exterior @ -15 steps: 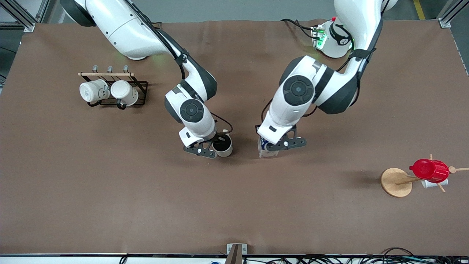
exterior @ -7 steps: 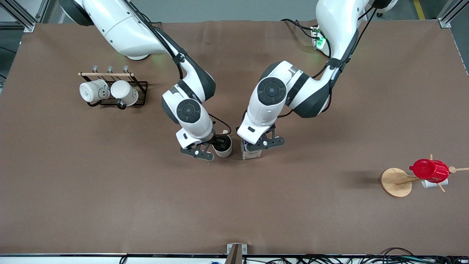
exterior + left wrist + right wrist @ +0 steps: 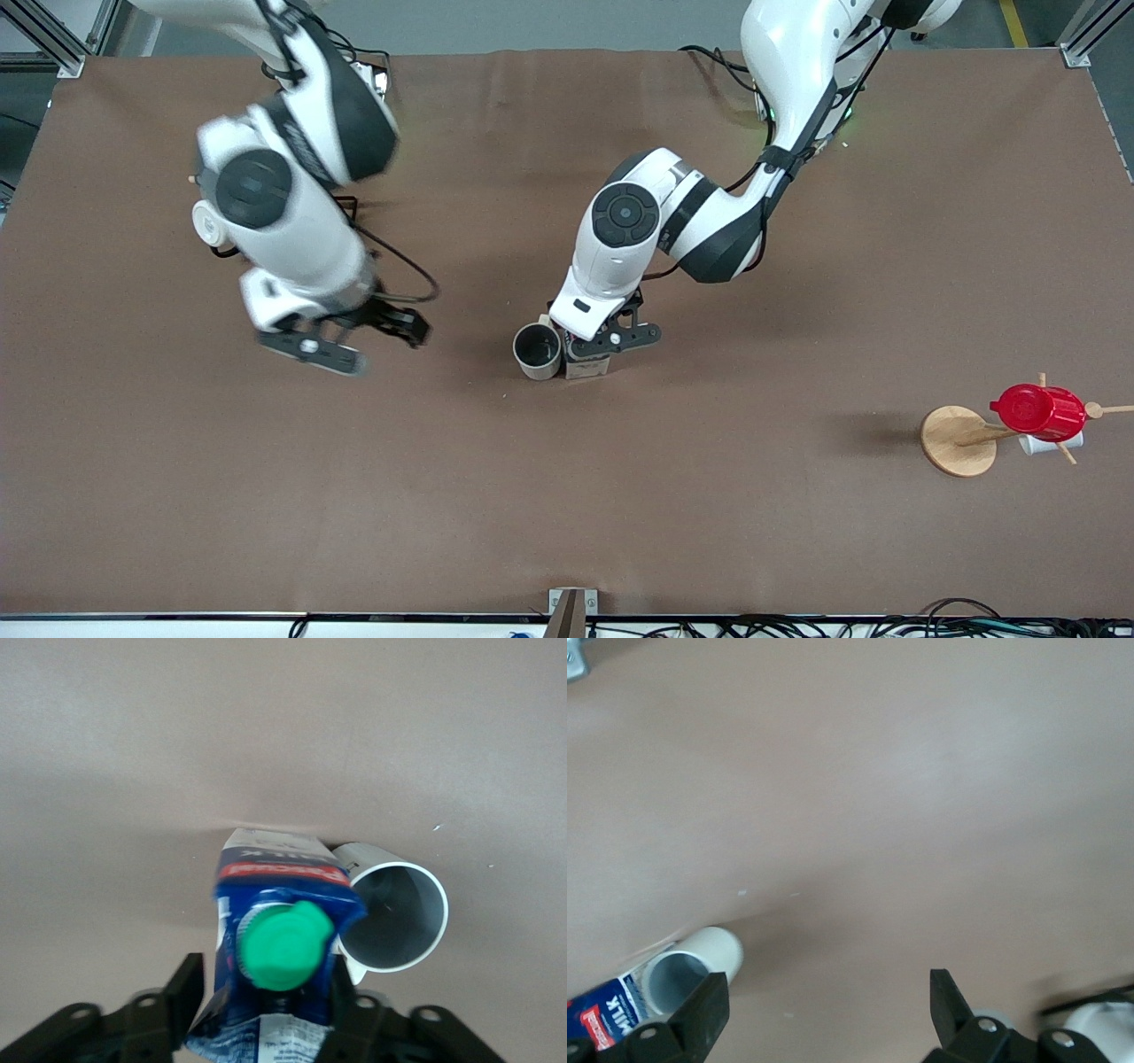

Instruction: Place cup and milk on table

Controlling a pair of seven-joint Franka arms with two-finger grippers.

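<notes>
Upright near the middle of the table (image 3: 567,514), the cup (image 3: 537,351) stands touching the milk (image 3: 586,365), which the left gripper (image 3: 606,344) is releasing from between its fingers, while the right gripper (image 3: 341,341), jaws spread wide and empty, hangs over bare tabletop toward the right arm's end.

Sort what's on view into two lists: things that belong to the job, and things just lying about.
Job:
- cup, standing free on the table
- milk, beside the cup, being released by the left hand
- right hand, open, over bare table toward the right arm's end

Lying about:
- two white mugs on a rack
- red cup on a wooden stand
</notes>
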